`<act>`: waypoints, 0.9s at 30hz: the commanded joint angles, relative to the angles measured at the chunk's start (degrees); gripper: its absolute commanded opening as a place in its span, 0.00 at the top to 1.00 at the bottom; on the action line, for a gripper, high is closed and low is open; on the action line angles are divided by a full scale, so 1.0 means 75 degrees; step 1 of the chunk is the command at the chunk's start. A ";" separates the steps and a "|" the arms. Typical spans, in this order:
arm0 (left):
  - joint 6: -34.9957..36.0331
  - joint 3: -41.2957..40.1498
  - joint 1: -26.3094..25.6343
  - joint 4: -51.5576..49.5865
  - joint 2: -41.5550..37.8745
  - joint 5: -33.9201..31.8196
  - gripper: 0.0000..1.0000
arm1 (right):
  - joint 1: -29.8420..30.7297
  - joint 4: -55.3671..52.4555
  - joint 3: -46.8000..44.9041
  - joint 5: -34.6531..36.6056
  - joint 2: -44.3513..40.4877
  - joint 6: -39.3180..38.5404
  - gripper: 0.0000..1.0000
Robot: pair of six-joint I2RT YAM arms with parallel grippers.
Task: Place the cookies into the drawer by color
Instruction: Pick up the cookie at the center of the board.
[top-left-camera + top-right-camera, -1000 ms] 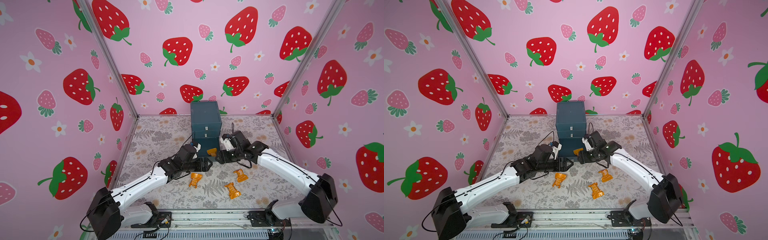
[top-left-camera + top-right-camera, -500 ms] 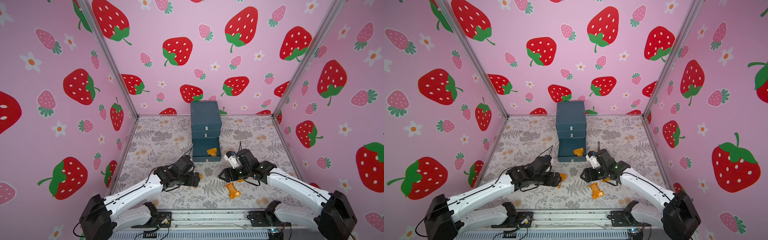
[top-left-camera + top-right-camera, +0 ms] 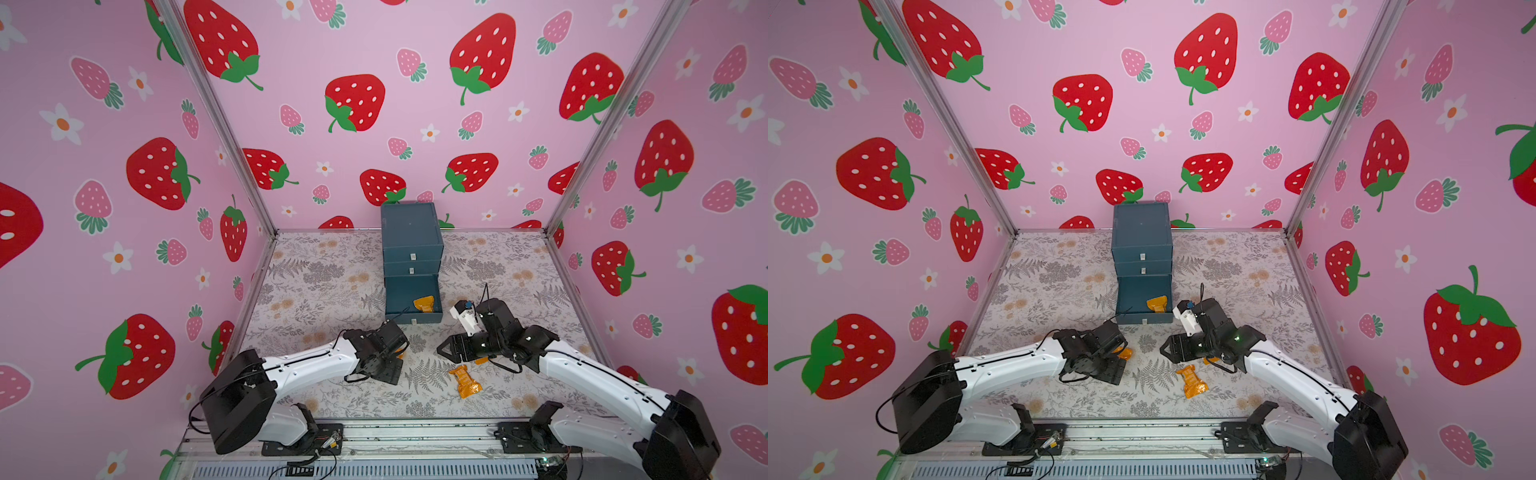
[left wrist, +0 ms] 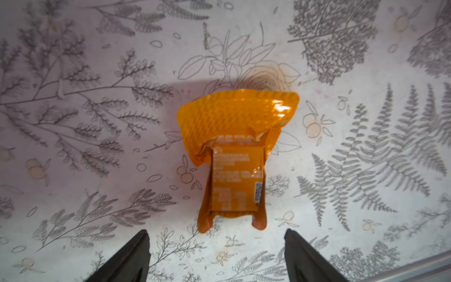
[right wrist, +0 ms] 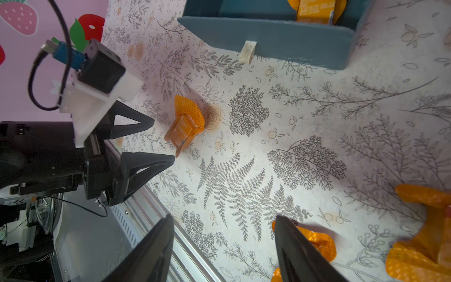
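Orange foil cookies [image 3: 465, 380] lie on the table [image 3: 332, 270] near a pulled-out drawer [image 3: 399, 318].

Left pincer [image 4: 216, 232] hovers low with its jaws wide apart and empty. One cookie [image 4: 234, 151] lies flat just ahead of it, centred on the gap and untouched. Right pincer [image 5: 224, 216] is apart too and holds nothing; one finger [image 5: 290, 244] covers the edge of a second cookie [image 5: 322, 244], and a third lies just beyond. The drawer stands ahead of both pincers with one orange cookie [image 3: 424, 303] inside. The packets look light, crinkly and slippery, and are probably brittle within. Best pinched gently across the firm narrow middle, not the flared crimped ends.
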 commanded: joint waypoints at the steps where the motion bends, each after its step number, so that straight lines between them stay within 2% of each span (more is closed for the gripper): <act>1: 0.0244 0.0452 0.0003 0.0366 0.0414 0.0271 0.14 | 0.0024 -0.0163 -0.0019 0.0306 -0.0070 0.0029 0.29; 5: 0.0170 0.0588 -0.0020 0.0215 0.0916 0.0237 0.24 | 0.0068 -0.0214 -0.0009 0.0453 -0.0065 0.0038 0.29; 13: -0.0082 0.0540 -0.0104 -0.0161 0.0829 -0.0011 0.41 | 0.0175 -0.0292 0.0041 0.0630 -0.0025 0.0018 0.29; 15: 0.0015 0.0557 -0.0098 -0.0103 0.0826 -0.0013 0.43 | 0.0189 -0.0276 0.0053 0.0656 0.0008 0.0015 0.29; 19: 0.0362 0.0476 0.0208 0.0378 0.0875 0.0633 0.41 | 0.0212 -0.0268 0.0065 0.0647 0.0132 0.0000 0.29; 21: 0.0394 0.0483 0.0370 0.0451 0.0993 0.0847 0.45 | 0.0218 -0.0266 0.0067 0.0642 0.0186 0.0006 0.29; 27: 0.0356 0.0520 0.0360 0.0219 0.1114 0.0383 0.55 | 0.0263 -0.0282 0.0076 0.0673 0.0126 0.0003 0.29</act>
